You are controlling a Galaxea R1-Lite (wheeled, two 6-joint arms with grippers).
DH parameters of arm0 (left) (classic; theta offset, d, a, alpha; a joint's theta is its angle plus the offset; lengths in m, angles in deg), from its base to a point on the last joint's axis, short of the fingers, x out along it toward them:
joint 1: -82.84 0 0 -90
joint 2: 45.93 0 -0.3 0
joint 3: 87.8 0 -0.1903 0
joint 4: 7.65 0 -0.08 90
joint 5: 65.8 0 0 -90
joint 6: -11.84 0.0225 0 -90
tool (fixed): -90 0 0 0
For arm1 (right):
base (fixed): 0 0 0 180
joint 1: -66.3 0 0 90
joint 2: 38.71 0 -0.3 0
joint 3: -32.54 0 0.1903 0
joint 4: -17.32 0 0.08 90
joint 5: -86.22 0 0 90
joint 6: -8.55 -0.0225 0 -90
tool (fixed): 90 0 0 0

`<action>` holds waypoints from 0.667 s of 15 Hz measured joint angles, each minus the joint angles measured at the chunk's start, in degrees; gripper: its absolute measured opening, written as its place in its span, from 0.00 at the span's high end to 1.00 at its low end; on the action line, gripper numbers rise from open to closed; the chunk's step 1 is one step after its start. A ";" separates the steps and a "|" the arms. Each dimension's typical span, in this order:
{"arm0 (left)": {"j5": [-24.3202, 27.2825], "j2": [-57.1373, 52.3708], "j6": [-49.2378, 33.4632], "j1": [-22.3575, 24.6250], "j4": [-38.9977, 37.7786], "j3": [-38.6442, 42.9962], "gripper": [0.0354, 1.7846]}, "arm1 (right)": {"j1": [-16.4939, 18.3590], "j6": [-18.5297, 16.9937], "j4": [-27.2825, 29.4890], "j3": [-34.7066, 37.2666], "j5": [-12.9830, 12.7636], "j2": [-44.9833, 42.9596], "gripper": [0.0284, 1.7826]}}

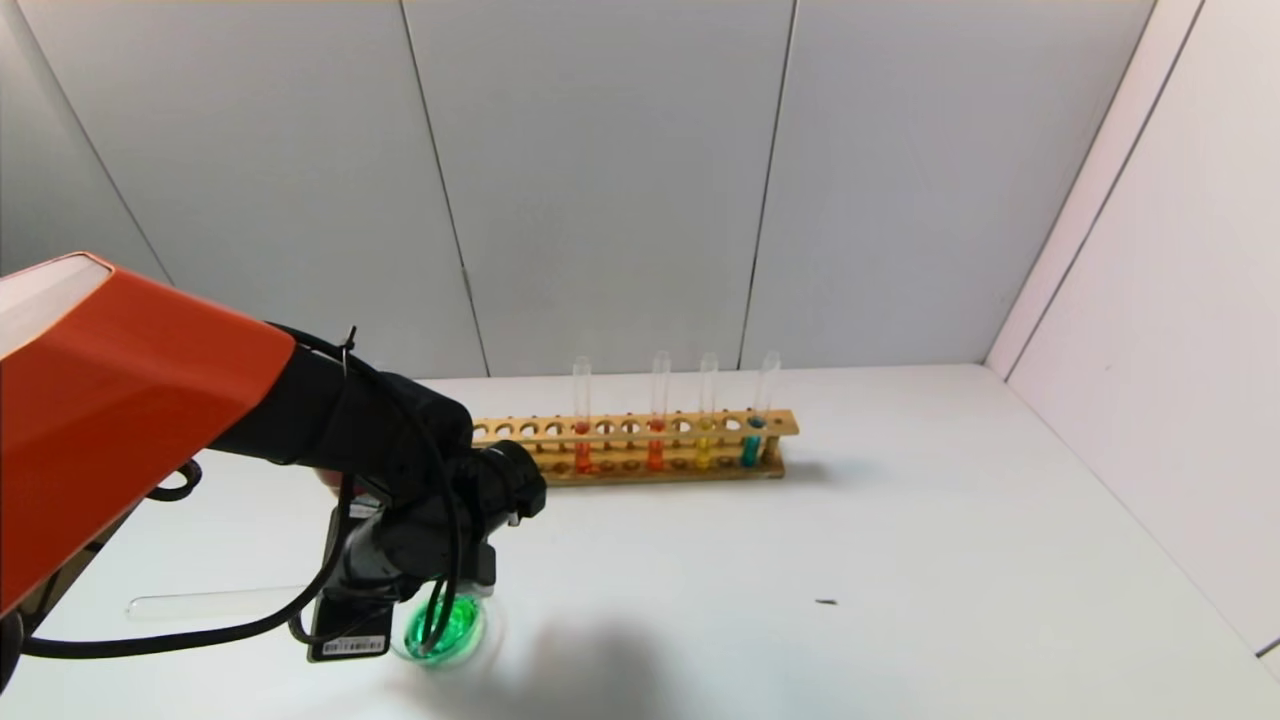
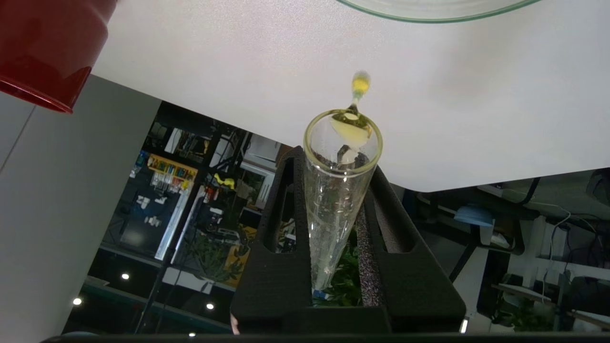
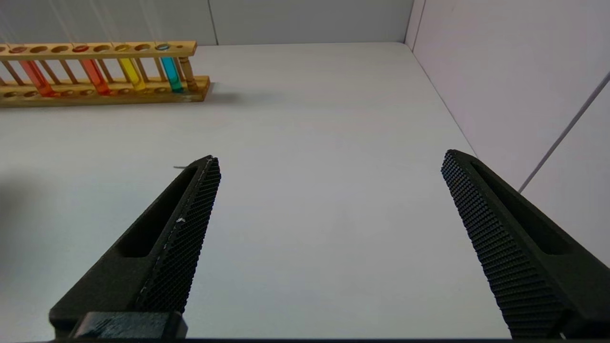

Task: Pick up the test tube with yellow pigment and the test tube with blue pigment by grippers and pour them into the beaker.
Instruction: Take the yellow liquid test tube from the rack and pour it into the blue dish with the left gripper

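Near the front left corner of the bench [image 1: 900,520], we have the left end effector [image 2: 340,190] clamped on the test tube with yellow pigment [image 2: 336,200], mouth tipped down over the beaker [image 1: 445,630], which already holds green liquid. A yellow drop hangs off the tube's lip. To finish well, we judge we should hold the tilt steady, keep the mouth inside the beaker's rim, and let the last drops fall before lifting. The tube's closed end points out to the left of the beaker. Our right end effector [image 3: 329,205] sits idle with jaws wide apart, over the bench's right side. Four tubes stand in the wooden rack [image 1: 640,445] toward the back edge.
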 joint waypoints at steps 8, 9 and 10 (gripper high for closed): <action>0.11 1.79 -1.33 -3.07 1.97 -2.07 0.84 | 0.00 0.00 0.00 0.00 0.01 0.00 0.05; 0.09 2.23 -1.38 -3.25 2.30 -2.23 0.84 | 0.00 0.00 0.00 0.00 0.01 0.00 0.05; 0.04 2.77 -1.38 -3.60 2.76 -2.40 0.84 | 0.00 0.02 0.00 0.00 0.00 0.00 0.05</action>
